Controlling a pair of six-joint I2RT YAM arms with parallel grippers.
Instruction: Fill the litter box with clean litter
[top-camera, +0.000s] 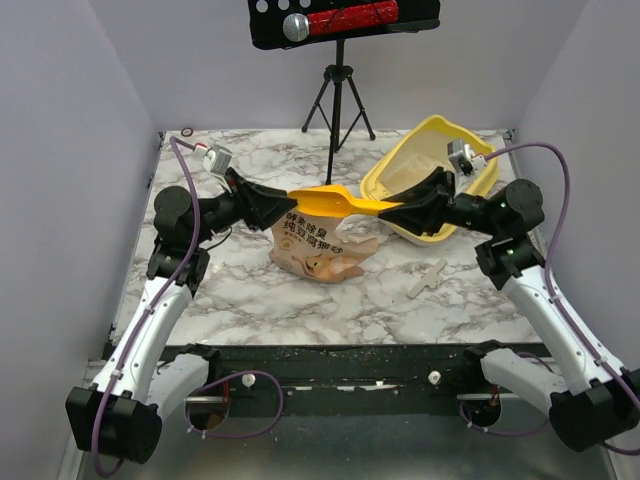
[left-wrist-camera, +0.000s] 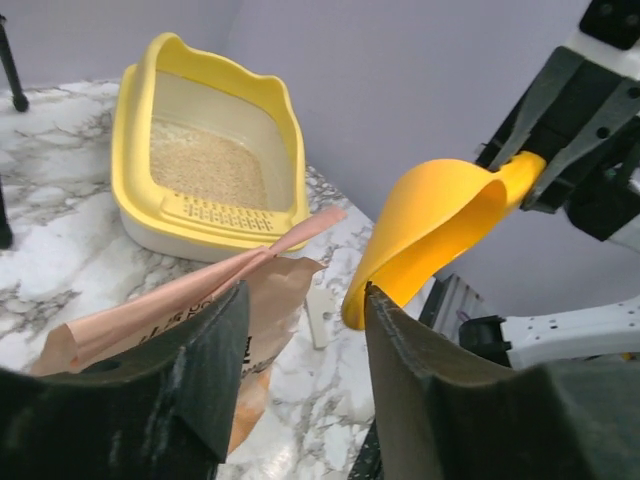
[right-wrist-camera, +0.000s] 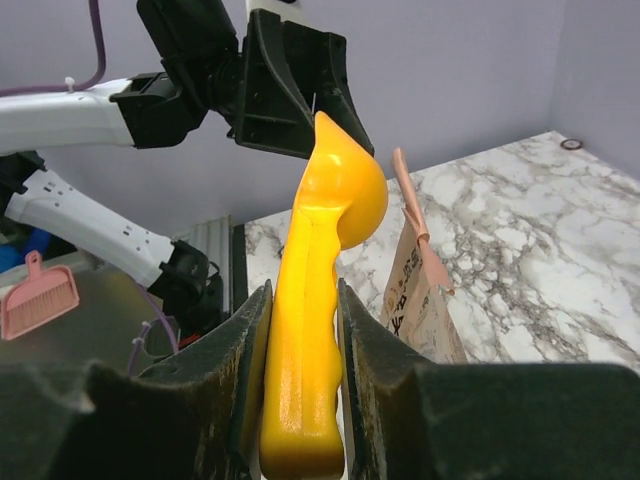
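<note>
The yellow litter box (top-camera: 432, 140) stands at the back right of the table. It also shows in the left wrist view (left-wrist-camera: 135, 130), with beige clean litter (left-wrist-camera: 205, 165) over its floor. My right gripper (top-camera: 388, 212) is shut on the handle of a yellow-orange scoop (top-camera: 330, 203) and holds it level above the tan paper bag (top-camera: 315, 248). In the right wrist view, the fingers (right-wrist-camera: 240, 350) clamp the scoop handle (right-wrist-camera: 305, 350). My left gripper (top-camera: 283, 208) is open at the scoop's bowl end. One fingertip (left-wrist-camera: 385, 310) touches the bowl's edge (left-wrist-camera: 430, 230). No litter shows in the scoop.
A black tripod (top-camera: 338, 100) stands at the back centre. A small white piece (top-camera: 427, 278) lies on the marble in front of the litter box. The bag (left-wrist-camera: 170, 300) stands upright with its top pinched flat. A pink dustpan (right-wrist-camera: 35, 300) lies beyond the table's near edge.
</note>
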